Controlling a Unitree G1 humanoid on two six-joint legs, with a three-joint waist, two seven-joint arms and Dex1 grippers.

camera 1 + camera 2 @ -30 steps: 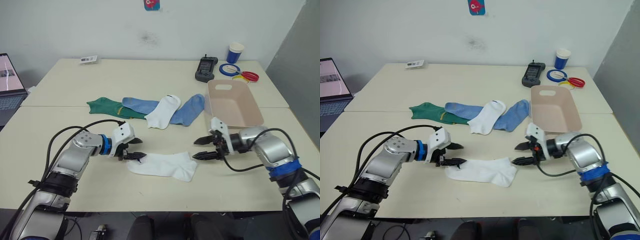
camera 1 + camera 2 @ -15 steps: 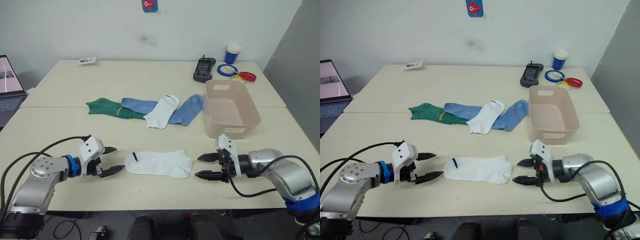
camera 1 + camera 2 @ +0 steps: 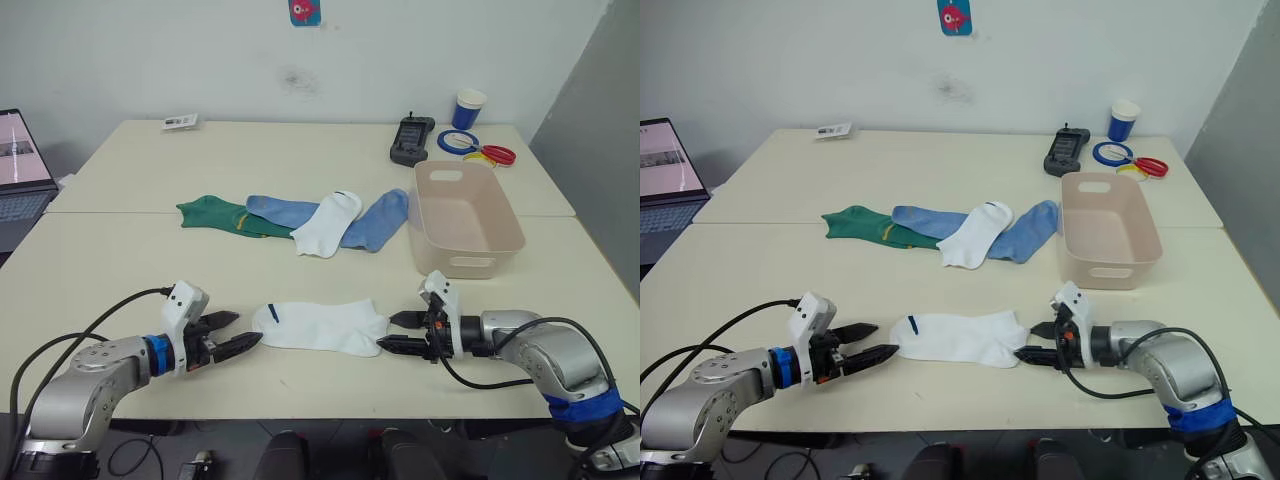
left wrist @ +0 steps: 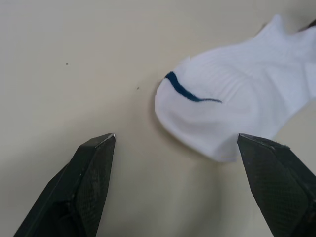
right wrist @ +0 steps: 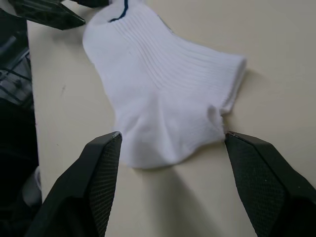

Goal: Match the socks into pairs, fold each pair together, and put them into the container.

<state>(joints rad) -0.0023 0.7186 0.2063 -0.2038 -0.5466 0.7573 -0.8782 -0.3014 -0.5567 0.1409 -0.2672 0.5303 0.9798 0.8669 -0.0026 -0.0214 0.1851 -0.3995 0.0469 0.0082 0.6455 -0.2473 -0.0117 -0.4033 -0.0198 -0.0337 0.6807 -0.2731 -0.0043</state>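
One white sock point(image 3: 318, 326) lies flat and stretched out near the table's front edge, its blue-marked toe point(image 4: 190, 91) toward my left. My left gripper point(image 3: 243, 328) is open at the toe end, its tips just short of the fabric. My right gripper point(image 3: 388, 332) is open at the other end point(image 5: 163, 84), with its fingers either side of that end. Farther back lie a dark green sock point(image 3: 215, 215), a light blue sock point(image 3: 280, 210), a second white sock point(image 3: 328, 222) and another light blue sock point(image 3: 378, 218) in an overlapping row. The pale container point(image 3: 500, 235) stands to their right.
A black handset point(image 3: 412, 137), tape rolls with red scissors point(image 3: 478, 148) and a blue-and-white cup point(image 3: 468, 108) sit at the back right. A small card point(image 3: 180, 121) lies at the back left. A laptop point(image 3: 15, 160) stands beyond the table's left edge.
Both grippers have closed in on the ends of the near white sock from where they stood half a second ago. The sock lies straighter than one second ago.
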